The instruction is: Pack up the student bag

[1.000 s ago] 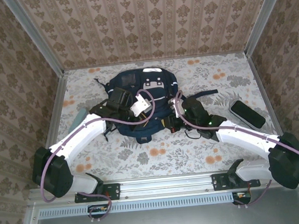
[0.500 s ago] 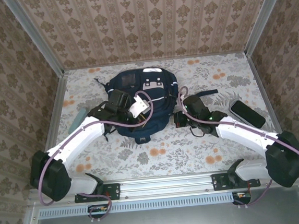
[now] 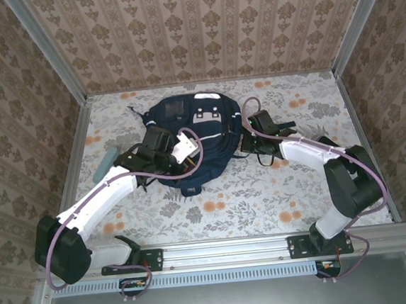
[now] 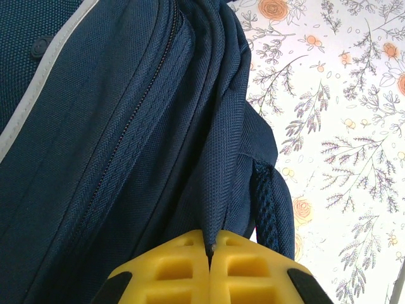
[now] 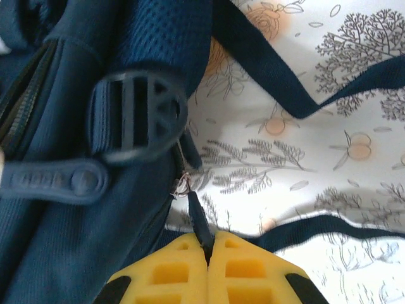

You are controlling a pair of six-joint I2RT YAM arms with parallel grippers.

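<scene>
Teal item: a flat teal item (image 3: pixel 106 162) lies at the desk's (image 3: pixel 264 196) left edge, just beside the left forearm. A sideways sweep of that arm could shove it against the wall.
Left tool: the left tool (image 4: pixel 210 239) is clamped shut on a fold (image 4: pixel 221 183) of fabric at the bag's near left side. Its hold is on cloth alone, with nothing stiff inside. Under a hard pull from the other side the fold could slide out of the pads.
Bag: the bag (image 3: pixel 193 124) lies flat at the middle of the desk, towards the far side, between the two arms. If the left hold fails, the whole bag would likely drag to the right and the zip would not run.
Zip track: the zip track (image 4: pixel 136 120) seen from the left wrist looks closed, so nothing can go in yet. A pull off the line of the track could jam the slider.
Right tool: the right tool (image 5: pixel 207 244) is closed on a thin dark pull cord (image 5: pixel 196 215) at the bag's right side. The cord is slim and could slip free, or strain its small metal ring.
Buckle: the buckle (image 5: pixel 136 117) sits just beside that ring and could snag the cord.
Straps: loose straps (image 5: pixel 266 82) trail on the desk to the right and could catch the arm.
</scene>
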